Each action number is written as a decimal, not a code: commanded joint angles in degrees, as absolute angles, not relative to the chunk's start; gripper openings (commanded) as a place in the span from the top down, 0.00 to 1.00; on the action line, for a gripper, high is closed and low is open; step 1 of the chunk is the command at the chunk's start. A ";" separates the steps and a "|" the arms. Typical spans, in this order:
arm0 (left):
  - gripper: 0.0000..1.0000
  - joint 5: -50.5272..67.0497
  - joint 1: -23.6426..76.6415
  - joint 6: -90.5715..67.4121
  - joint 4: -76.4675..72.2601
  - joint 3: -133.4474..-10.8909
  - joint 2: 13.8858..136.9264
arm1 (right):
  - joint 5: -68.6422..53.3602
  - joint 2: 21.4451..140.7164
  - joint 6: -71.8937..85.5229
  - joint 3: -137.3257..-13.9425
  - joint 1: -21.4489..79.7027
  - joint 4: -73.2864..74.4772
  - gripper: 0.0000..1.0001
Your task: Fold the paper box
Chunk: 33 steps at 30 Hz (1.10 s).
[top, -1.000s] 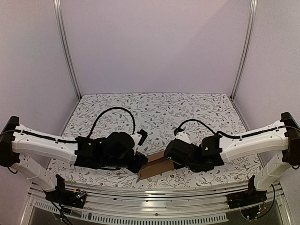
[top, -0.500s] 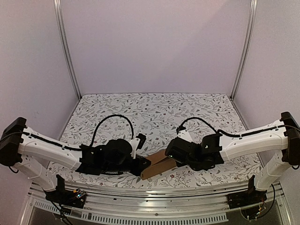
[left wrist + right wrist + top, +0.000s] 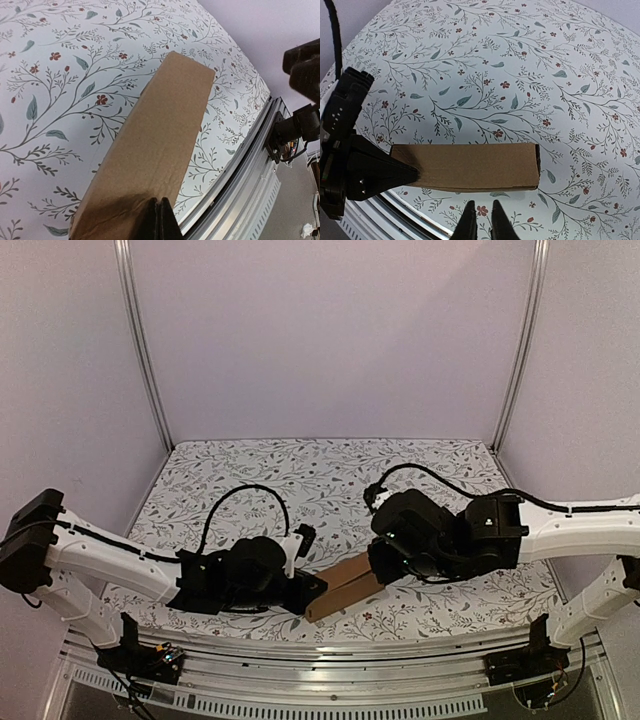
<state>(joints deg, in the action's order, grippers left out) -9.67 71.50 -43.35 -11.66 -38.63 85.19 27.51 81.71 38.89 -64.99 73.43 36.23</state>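
Observation:
The paper box (image 3: 345,585) is a slim, closed, brown cardboard box lying slantwise near the table's front edge. My left gripper (image 3: 306,594) is at its lower-left end. In the left wrist view the fingers (image 3: 161,219) are pressed together on the near end of the box (image 3: 160,135), which runs straight away from them. My right gripper (image 3: 385,566) hovers by the box's upper-right end. In the right wrist view it (image 3: 481,220) stands slightly open with only tablecloth between the tips, just short of the long side of the box (image 3: 470,167). The left gripper's black finger (image 3: 390,172) overlaps the box's left end.
A floral cloth (image 3: 330,480) covers the table. An aluminium rail (image 3: 330,648) runs along the near edge, close to the box (image 3: 240,165). White walls and two metal posts (image 3: 140,340) close the back and sides.
My right gripper has opened, let go of the box's right end and drawn up and back from it. The left arm has lowered and carried the box slightly right.

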 commanded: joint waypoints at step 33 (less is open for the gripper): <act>1.00 -9.11 71.18 -40.87 3.61 -41.11 85.94 | 28.43 91.17 41.00 -56.58 66.97 26.12 1.00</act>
<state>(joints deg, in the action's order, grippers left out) -9.61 71.50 -42.96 -8.80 -40.25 85.23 30.50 90.83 42.35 -55.16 66.85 17.80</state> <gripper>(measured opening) 0.005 0.003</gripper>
